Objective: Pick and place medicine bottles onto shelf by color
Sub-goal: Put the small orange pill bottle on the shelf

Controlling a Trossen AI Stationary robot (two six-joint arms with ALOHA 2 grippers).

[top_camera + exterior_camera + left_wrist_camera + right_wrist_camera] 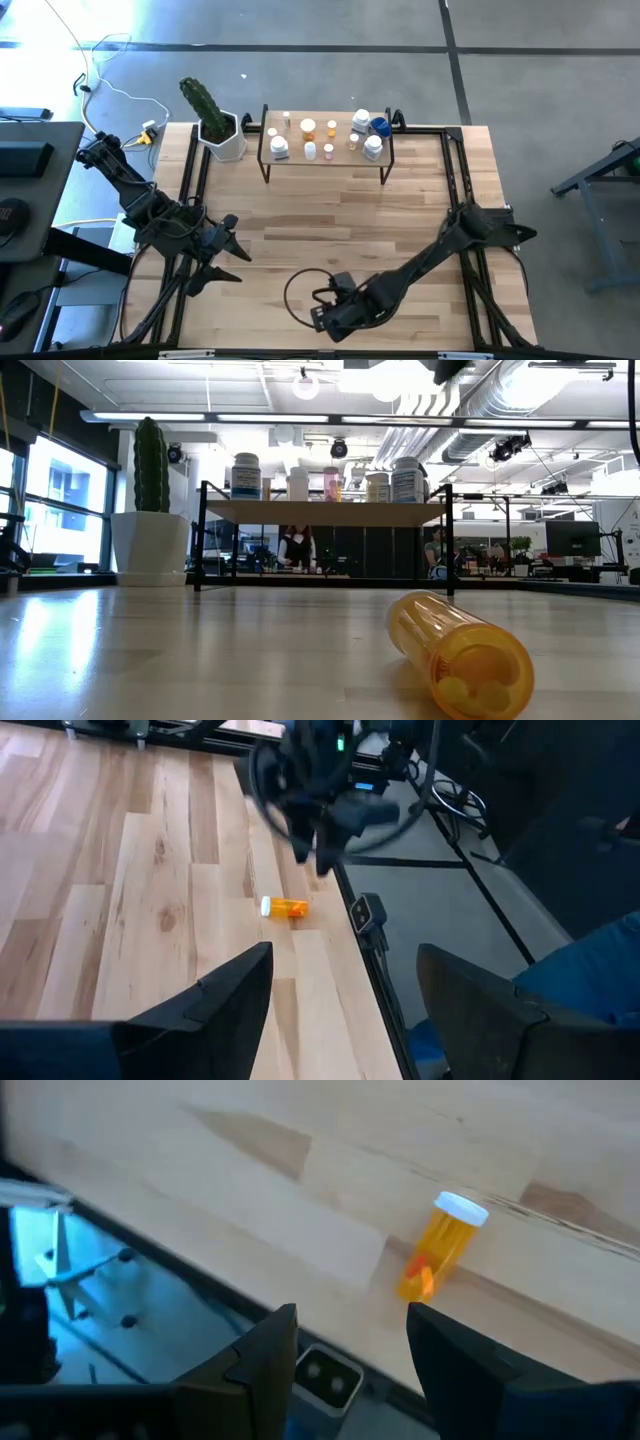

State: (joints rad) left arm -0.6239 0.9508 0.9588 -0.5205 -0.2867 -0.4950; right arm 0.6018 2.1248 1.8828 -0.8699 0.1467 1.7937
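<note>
— What sort of place is showing here?

— A lab or open office. Exposed ducts (500, 405) and strip lights (330, 418) are running overhead, monitors (572, 538) are sitting on desks behind, and a person (297, 547) is working there.

— And nearby?

— Cables (110, 85) are trailing across a concrete floor (540, 60) — a test bench.

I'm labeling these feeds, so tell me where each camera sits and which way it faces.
High: overhead, looking down; both arms, shelf.
Low: tabletop height, facing the shelf; no arm shows.
Left wrist: past open left gripper toward right arm.
Right wrist: past open right gripper at table edge.
Shared by low and both wrist views: fallen orange bottle.
</note>
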